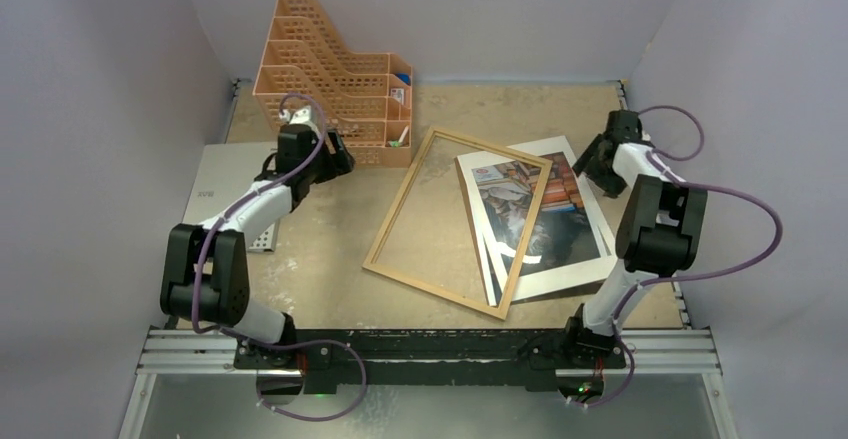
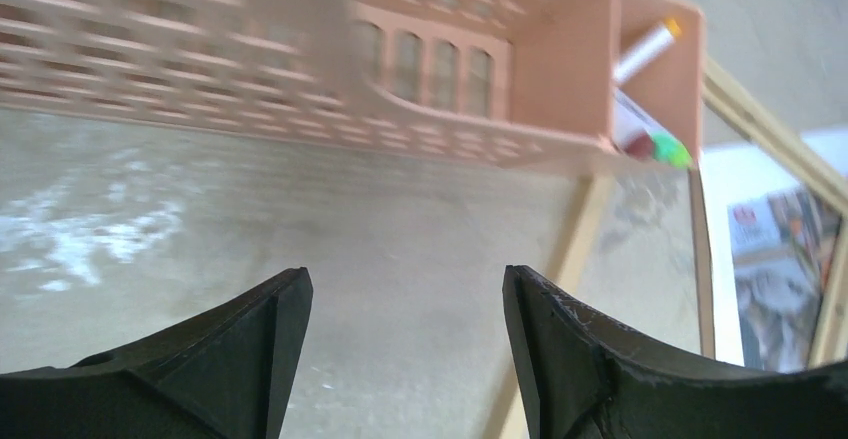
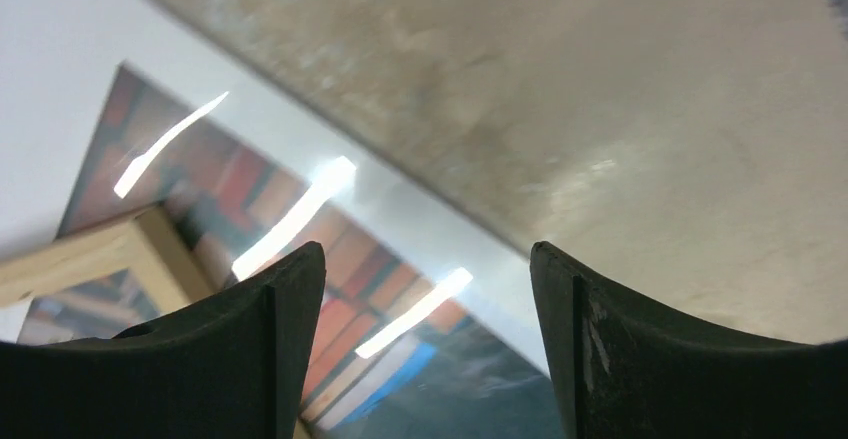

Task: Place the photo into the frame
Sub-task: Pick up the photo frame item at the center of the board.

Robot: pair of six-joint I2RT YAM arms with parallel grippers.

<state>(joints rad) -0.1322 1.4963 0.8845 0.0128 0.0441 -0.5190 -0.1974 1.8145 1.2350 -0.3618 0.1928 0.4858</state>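
The frame (image 1: 440, 224) lies over the left part of the photo (image 1: 578, 227) near the right edge of the desk (image 1: 330, 259), the orange file organizer (image 1: 330, 79) stands just beside the left gripper (image 2: 405, 339), and this one and the right gripper (image 3: 427, 329) are both wide and empty.

The scuffed tan worktop (image 1: 330, 249) carries an orange lattice file organizer (image 1: 330, 79) at its far left corner and a grey perforated sheet (image 1: 225, 184) at the left edge. A light-wood frame (image 1: 398, 199) lies tilted at the middle. Its right rail rests across the white-bordered photo (image 1: 575, 219), which lies face up near the right edge.
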